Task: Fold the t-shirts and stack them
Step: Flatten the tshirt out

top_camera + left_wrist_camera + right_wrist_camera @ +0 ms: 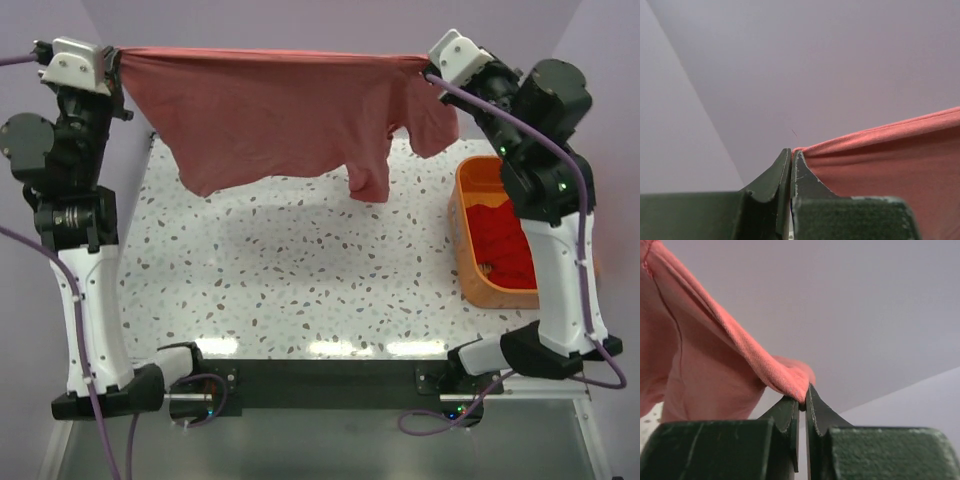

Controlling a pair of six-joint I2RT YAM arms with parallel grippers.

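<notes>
Top external: both jaws pinch the salmon t-shirt (270,120) taut — lower it level onto the worktop (300,280); avoid slack.

The pink shirt (270,115) hides the table (300,270) far edge from me; the right arm (560,260) covers the tub (468,230) right side

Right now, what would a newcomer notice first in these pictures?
The salmon-pink t-shirt hangs stretched above the far side of the speckled table, its top edge pinched by the left gripper and the right gripper. At the table's right edge, an orange tub holds a red t-shirt.
</notes>
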